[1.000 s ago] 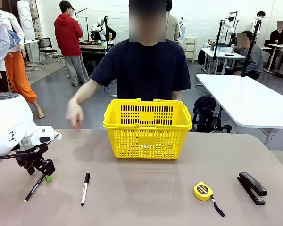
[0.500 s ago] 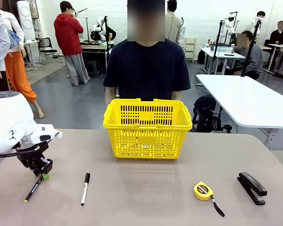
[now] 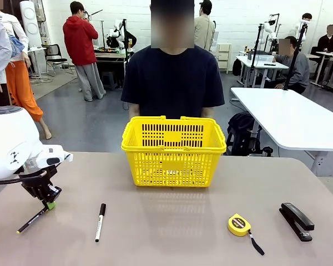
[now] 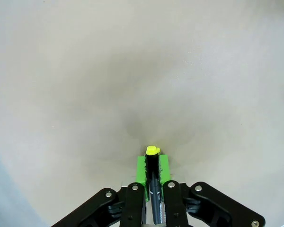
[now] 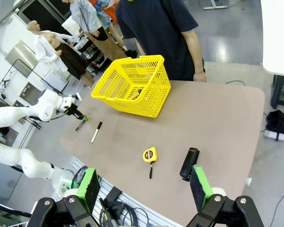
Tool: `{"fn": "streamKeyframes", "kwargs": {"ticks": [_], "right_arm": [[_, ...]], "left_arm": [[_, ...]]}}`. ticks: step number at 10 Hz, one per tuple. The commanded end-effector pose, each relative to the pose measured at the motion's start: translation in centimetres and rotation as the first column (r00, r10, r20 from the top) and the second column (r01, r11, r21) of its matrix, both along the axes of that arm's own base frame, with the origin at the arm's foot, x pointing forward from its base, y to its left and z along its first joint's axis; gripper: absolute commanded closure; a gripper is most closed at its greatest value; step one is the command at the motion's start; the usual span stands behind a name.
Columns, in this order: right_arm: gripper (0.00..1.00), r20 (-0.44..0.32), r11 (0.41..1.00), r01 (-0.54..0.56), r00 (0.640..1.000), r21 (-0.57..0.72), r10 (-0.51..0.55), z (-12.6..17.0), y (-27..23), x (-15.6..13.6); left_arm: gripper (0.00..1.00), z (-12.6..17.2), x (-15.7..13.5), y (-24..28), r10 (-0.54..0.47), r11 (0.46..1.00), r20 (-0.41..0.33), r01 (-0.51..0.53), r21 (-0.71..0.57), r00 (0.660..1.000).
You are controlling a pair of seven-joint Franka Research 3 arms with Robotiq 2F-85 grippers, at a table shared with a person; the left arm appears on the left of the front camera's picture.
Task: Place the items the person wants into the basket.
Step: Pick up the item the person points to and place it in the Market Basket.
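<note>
My left gripper [image 3: 48, 204] is shut on the yellow-green end of a slim black pen [image 3: 30, 220], which slants down to the left over the table's left side. In the left wrist view the green pads [image 4: 142, 168] clamp the pen [image 4: 152, 163] above bare tabletop. A white marker with a black cap [image 3: 100, 221] lies to the right of the pen. The yellow basket [image 3: 173, 149] stands at the far middle, in front of the person [image 3: 172, 80]. My right gripper [image 5: 144, 187] is open, high above the table's corner, looking down on the basket [image 5: 132, 85], the marker [image 5: 96, 132] and the left gripper [image 5: 80, 116].
A round yellow tape measure [image 3: 240, 224] and a black stapler [image 3: 296, 220] lie at the front right. Something dark lies inside the basket [image 5: 138, 93], too small to tell. Bare tabletop [image 3: 172, 221] stretches between the marker and the tape measure.
The person's hand has drawn back from over the table's left side to behind the basket. My left gripper has shifted slightly up and left, and the pen's free end has swung leftward.
</note>
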State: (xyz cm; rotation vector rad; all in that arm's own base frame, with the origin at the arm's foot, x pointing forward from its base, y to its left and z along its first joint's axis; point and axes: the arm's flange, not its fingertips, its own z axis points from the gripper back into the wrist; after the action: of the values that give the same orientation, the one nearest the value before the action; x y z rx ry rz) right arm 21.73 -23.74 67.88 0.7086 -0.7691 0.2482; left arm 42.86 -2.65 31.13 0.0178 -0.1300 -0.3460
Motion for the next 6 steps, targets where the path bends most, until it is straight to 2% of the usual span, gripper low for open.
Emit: {"fn": "streamKeyframes", "kwargs": {"ticks": [1,2,3,6], "right_arm": [[0.0,0.013,1.0,-0.01,1.0,0.014,0.01,0.1,0.1,0.1],[0.0,0.013,1.0,-0.01,1.0,0.014,0.01,0.1,0.1,0.1],[0.0,0.013,1.0,-0.01,1.0,0.014,0.01,0.1,0.1,0.1],[0.0,0.013,1.0,-0.01,1.0,0.014,0.01,0.1,0.1,0.1]], "left_arm": [[1.0,-2.0,-9.1,0.8,-0.012,0.999,-0.003,0.012,0.037,1.0],[1.0,-0.8,-9.0,0.6,-0.03,0.998,-0.022,0.032,0.054,0.999],[1.0,2.6,-8.8,0.1,-0.069,0.994,-0.057,0.073,0.082,0.996],[1.0,19.0,-8.2,-2.3,-0.204,0.953,-0.051,0.21,0.219,0.978]]}}
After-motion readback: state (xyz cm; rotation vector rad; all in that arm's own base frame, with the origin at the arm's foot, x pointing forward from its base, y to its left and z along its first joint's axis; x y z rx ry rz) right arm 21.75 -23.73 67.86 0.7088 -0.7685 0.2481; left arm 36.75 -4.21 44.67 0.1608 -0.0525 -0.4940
